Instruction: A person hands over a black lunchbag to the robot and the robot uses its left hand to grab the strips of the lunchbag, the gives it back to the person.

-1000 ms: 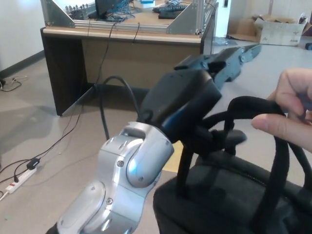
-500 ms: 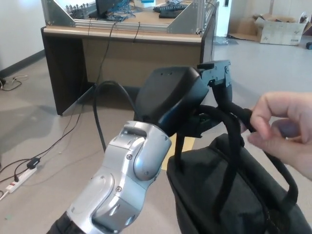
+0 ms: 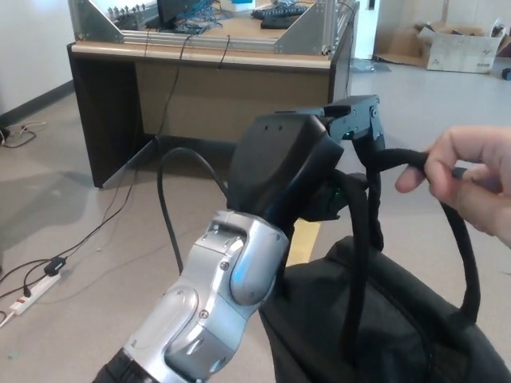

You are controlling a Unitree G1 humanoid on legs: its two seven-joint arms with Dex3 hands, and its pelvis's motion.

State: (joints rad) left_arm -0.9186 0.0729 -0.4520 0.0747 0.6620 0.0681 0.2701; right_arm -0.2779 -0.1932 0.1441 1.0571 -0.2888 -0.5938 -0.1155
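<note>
**Left hand at the lunchbag strips, person pinching them from the right**

You have the left hand (image 3: 299,171) in the centre of the frame, its silver forearm (image 3: 215,295) rising from the lower left. The hand's black body faces the camera and hides most of its grasp. One grey-black finger (image 3: 359,120) juts out at the upper right of the hand, right where the strips (image 3: 375,171) loop upward. You cannot tell from this angle whether the fingers are clamped on the strips or merely touching them.

The black lunchbag (image 3: 383,319) fills the lower right of the frame, below and to the right of the hand. Its strips rise from the bag's top to the hand, then run rightward.

A person's hand (image 3: 471,187) enters at the right edge, at mid-height, and pinches the strips between thumb and fingertips.

Your right hand does not show.

Behind, across the upper left of the frame, stands a wooden counter (image 3: 200,72) with metal framing on top. A black cable (image 3: 172,207) curves down beside the forearm. A power strip (image 3: 28,295) lies on the floor at the lower left edge. A cardboard box (image 3: 459,48) sits at the upper right.
</note>
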